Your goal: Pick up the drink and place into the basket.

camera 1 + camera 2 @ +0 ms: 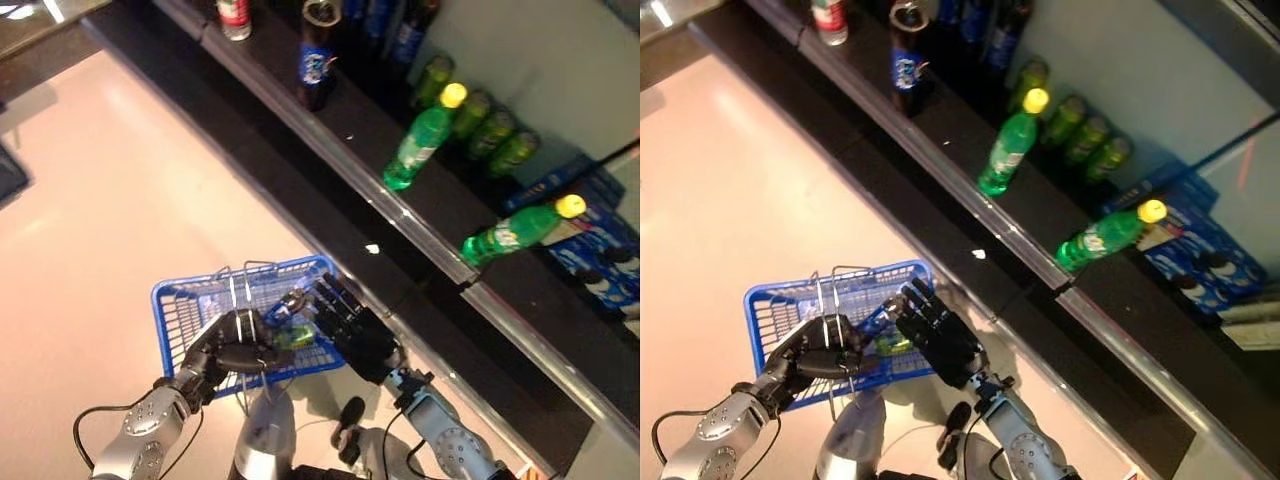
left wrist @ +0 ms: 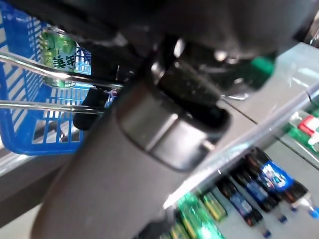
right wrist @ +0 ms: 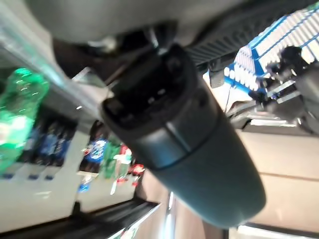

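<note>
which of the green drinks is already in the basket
The small green can in the blue basket, between the two hands. The other green drinks are yellow-capped bottles and green cans on the shelf.

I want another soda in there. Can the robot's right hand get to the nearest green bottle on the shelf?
Probably yes. The right hand is open over the basket, and nothing stands between it and the green bottle at the shelf's front edge.

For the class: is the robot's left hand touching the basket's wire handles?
Touching. In the left eye view, the left hand curls round the wire handles of the blue basket.
</note>
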Robot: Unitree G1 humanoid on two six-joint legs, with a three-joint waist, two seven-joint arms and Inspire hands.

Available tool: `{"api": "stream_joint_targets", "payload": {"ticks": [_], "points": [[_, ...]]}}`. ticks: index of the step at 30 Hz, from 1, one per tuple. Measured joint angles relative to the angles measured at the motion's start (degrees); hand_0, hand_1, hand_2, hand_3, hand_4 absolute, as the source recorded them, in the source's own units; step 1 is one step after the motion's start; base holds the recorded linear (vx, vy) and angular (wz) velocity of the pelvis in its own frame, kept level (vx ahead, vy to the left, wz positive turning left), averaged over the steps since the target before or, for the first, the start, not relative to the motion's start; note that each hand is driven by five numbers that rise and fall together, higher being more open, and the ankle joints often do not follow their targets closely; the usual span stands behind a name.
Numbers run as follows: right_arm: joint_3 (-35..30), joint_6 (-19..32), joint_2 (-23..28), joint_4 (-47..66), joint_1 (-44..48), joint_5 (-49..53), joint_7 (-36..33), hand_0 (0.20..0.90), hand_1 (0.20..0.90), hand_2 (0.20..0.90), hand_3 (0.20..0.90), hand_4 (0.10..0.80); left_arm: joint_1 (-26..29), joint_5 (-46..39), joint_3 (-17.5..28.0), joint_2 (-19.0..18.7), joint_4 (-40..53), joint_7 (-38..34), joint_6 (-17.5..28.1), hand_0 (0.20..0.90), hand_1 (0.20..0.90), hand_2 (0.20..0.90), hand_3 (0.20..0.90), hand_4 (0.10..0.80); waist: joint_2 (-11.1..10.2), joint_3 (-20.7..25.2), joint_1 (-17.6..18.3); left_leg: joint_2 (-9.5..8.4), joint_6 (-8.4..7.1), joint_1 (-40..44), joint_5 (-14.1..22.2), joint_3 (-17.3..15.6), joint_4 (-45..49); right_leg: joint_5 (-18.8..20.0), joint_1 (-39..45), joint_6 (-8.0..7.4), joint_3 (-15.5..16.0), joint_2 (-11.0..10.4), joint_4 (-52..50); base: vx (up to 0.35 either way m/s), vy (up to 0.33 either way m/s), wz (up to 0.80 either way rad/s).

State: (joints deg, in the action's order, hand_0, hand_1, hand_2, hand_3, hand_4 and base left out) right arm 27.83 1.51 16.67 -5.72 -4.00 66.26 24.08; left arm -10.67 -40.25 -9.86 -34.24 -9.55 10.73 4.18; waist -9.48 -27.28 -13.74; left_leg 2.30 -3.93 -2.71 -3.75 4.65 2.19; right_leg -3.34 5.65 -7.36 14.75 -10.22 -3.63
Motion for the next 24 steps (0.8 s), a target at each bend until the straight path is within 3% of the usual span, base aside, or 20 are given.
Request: {"api": "stream_joint_targets", "payload": {"ticks": [8,12,14,15,17,19,20,21,24], "points": [[-6.5,-0.9,-1.9,-1.9,-8.5,-1.3,0.8,0.900,0.900,0.900,0.900,0.800,-4.2,1.6,2.0,5.7,-13.3,-6.1,4.0,0.300,0.300,0.300,0.200,0.100,0.0,8.5,4.8,-0.01,0.79,2.8,0.4,-5.4,-3.3,2.0,0.1,-0.68,-4.2,-0.5,3.8,-0.014,0.090,-0.31],[-10.2,-0.3,-2.8,-9.7,-9.4,-5.0,-3.0,0.900,0.900,0.900,0.900,0.800,-3.8,2.0,2.7,9.1,-20.7,-8.6,4.1,0.300,0.300,0.300,0.200,0.100,0.1,11.6,7.4,0.08,0.85,3.6,0.5,-5.8,-4.5,2.0,0.3,-0.71,-5.4,-0.4,3.9,0.016,0.010,-0.10],[-11.3,0.9,-3.0,-12.3,-10.2,-8.9,-7.9,0.900,0.900,0.900,0.900,0.800,-3.1,1.9,3.1,10.3,-23.5,-9.2,3.7,0.300,0.300,0.300,0.200,0.100,0.3,12.6,8.5,-0.26,1.02,3.6,0.0,-4.7,-5.6,1.9,0.6,-0.70,-6.9,0.2,3.9,0.098,0.004,0.19],[-11.5,1.7,-3.0,-13.5,-10.4,-10.9,-11.1,0.900,0.900,0.900,0.900,0.800,-2.4,1.9,3.2,11.2,-25.8,-9.2,3.7,0.300,0.300,0.300,0.200,0.100,0.7,12.7,9.9,-0.50,1.28,3.7,-0.2,-2.6,-6.1,1.9,1.3,-0.67,-8.3,0.3,3.6,0.029,-0.075,0.89],[-11.7,2.2,-3.0,-18.2,-9.8,-17.9,-20.0,0.900,0.900,0.900,0.900,0.800,0.0,1.9,2.5,13.5,-30.2,-9.6,2.6,0.300,0.300,0.300,0.200,0.100,3.4,13.1,13.2,1.01,1.44,3.7,-2.1,3.7,-7.1,-0.2,0.2,-1.12,-11.9,1.9,-0.3,-0.068,-0.137,1.20],[-11.1,1.0,-3.4,-22.2,-9.5,-23.4,-25.6,0.900,0.900,0.900,0.900,0.800,-0.1,1.9,2.7,14.1,-30.3,-10.3,2.7,0.300,0.300,0.300,0.200,0.100,2.6,14.1,12.8,1.03,1.05,3.3,-2.3,4.7,-7.1,-0.3,0.3,-0.45,-15.5,3.4,4.2,-0.064,-0.091,0.59],[-11.1,0.4,-3.7,-24.0,-9.5,-25.0,-27.2,0.900,0.900,0.900,0.900,0.800,-0.3,1.8,3.7,14.2,-30.6,-10.4,2.7,0.300,0.300,0.300,0.200,0.100,1.8,14.6,12.3,0.18,0.49,3.1,-2.5,5.5,-7.2,2.0,0.4,0.70,-15.6,3.7,5.9,-0.084,-0.111,0.64],[-11.5,-0.3,-3.7,-26.4,-9.2,-26.4,-28.9,0.900,0.900,0.900,0.900,0.800,0.3,1.7,3.9,15.2,-32.0,-10.8,2.6,0.300,0.300,0.300,0.200,0.100,2.5,15.2,13.2,0.49,0.20,2.8,-2.8,6.8,-7.3,1.6,1.7,0.88,-15.3,3.9,6.4,-0.093,-0.101,0.64],[-11.4,-3.4,-3.5,-32.1,-7.2,-29.1,-31.4,0.900,0.900,0.900,0.900,0.800,0.3,0.3,7.2,18.4,-33.1,-11.8,3.9,0.300,0.300,0.300,0.200,0.100,4.9,15.9,10.6,2.38,-0.30,2.0,-3.3,7.2,-7.1,3.2,2.6,2.35,-14.6,6.5,8.5,-0.133,-0.058,0.32]]}}
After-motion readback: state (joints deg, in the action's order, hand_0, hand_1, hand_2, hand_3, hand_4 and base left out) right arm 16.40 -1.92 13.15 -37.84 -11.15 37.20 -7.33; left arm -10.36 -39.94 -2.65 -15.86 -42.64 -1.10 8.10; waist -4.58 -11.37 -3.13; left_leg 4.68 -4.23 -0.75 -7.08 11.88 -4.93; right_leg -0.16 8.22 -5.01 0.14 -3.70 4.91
